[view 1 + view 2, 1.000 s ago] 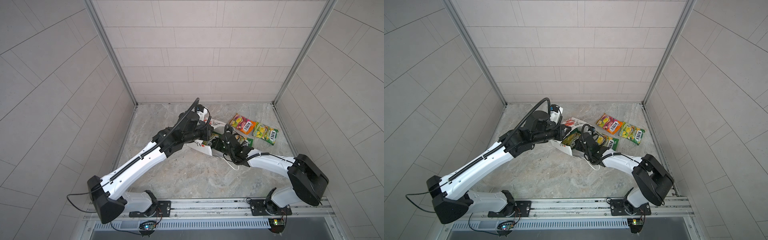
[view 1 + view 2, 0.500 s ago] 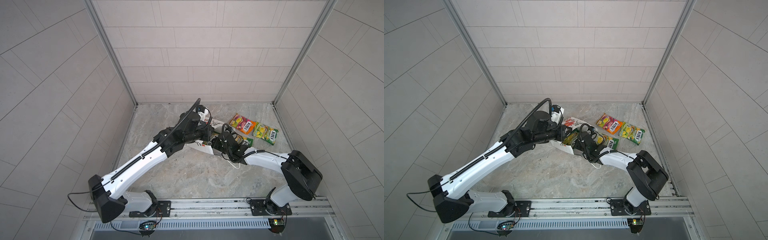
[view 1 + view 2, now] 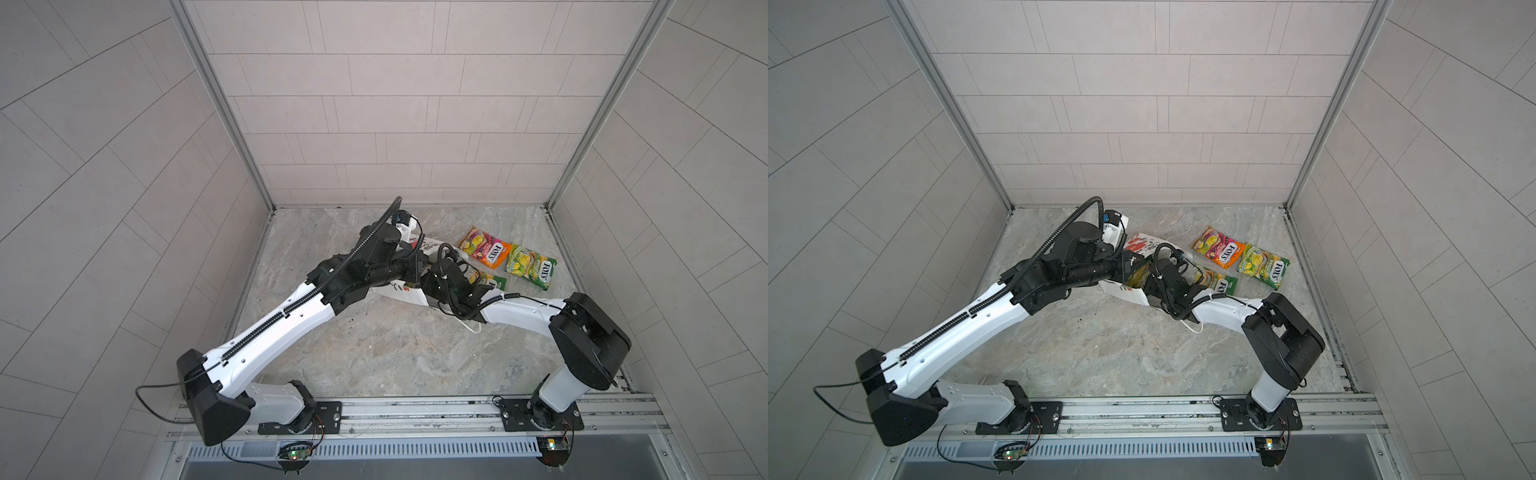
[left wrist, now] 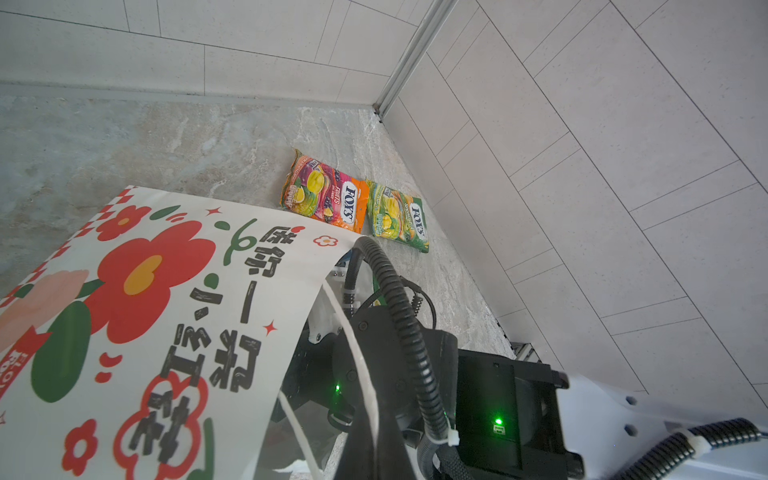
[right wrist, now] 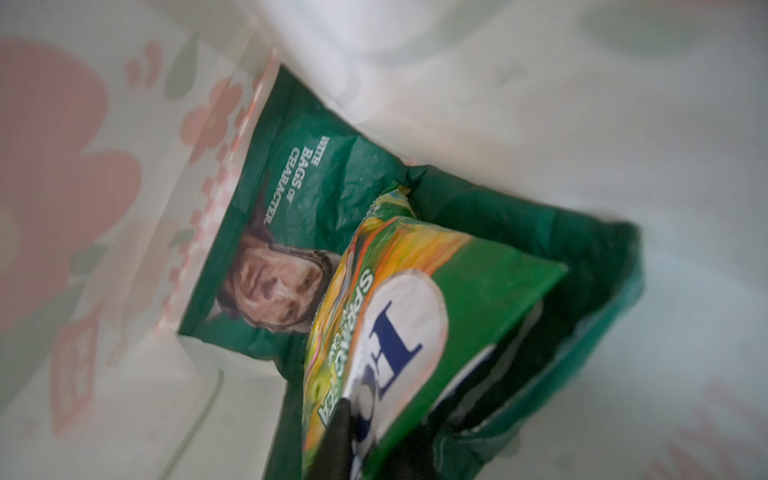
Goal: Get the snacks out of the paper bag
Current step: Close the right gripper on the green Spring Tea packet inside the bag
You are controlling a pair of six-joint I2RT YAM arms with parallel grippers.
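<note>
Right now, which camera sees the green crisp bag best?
The right wrist view: it looks inside the paper bag and shows the crisp bag, face and lettering. The left wrist view shows only the paper bag's outside; both top views leave it unclear.

The paper bag [image 4: 174, 291] is white, printed with red flowers with yellow centres, green leaves and black characters. The crisp bag [image 5: 299, 216] is dark green with white lettering and a face. The inner FOX'S packet [image 5: 457, 291] is yellow-green with a blue-lettered white oval. The bench [image 3: 395, 357] is grey and marbled. One outer FOX'S packet [image 3: 484, 250] is orange-pink and its neighbour packet [image 3: 532, 268] is yellow-green.
</note>
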